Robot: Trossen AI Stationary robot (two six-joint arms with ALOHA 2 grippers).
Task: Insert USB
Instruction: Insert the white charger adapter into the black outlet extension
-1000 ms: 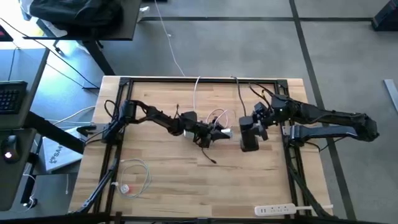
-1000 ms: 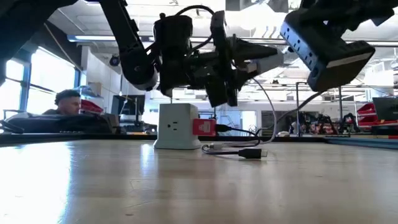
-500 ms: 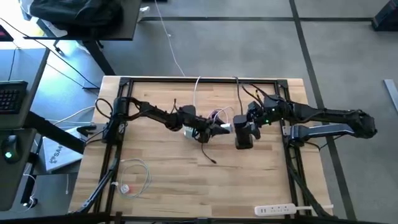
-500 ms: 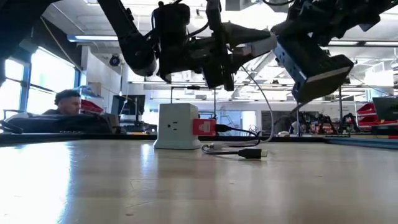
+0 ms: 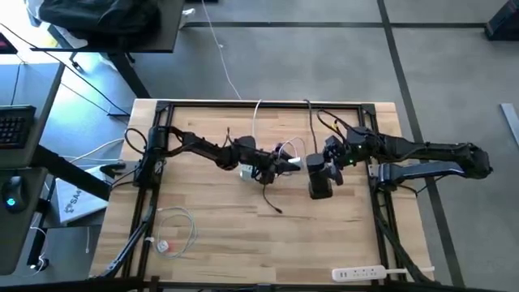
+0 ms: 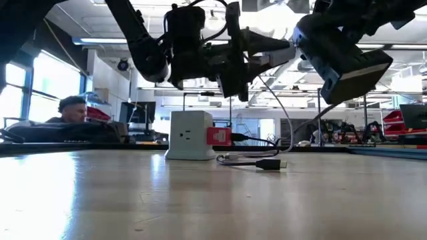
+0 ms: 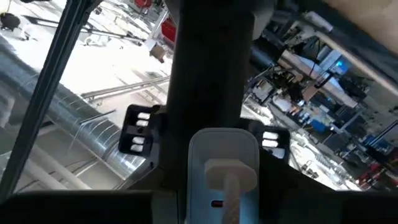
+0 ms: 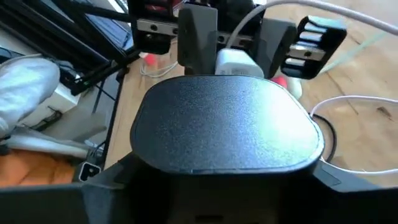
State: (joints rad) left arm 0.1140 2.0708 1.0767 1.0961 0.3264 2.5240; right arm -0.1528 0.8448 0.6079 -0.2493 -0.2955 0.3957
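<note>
The USB (image 6: 218,137), a small red plug on a thin black cable (image 6: 257,162), sits against the right side of the white charger cube (image 6: 190,135), which stands on the table. No gripper touches either. Above them my left gripper (image 6: 267,50) is shut on a white plug (image 8: 235,62) with a white cable. My right gripper (image 5: 324,166) is shut on a black box (image 6: 347,57), held just right of that plug. Whether plug and box touch, I cannot tell. My left gripper pinches the white plug's body (image 7: 222,163) between its two fingers, coming level from the table's left. The plug is lifted clear, and its white cable (image 8: 323,9) trails away toward the far side. My right gripper holds the black box (image 8: 227,124) lifted clear and tilted above the table. The box itself hides the fingers and the place of contact.
A coiled white cable (image 5: 174,231) lies near the table's front left. A white power strip (image 5: 361,273) lies at the front right edge. The black cable's free end (image 5: 278,210) trails toward the near edge. A person (image 6: 72,110) sits beyond the table.
My right gripper has carried the black box toward the table's left, closer to the white plug, and has tipped it. My left gripper has risen slightly with the plug. The USB and the cube have stayed where they were.
</note>
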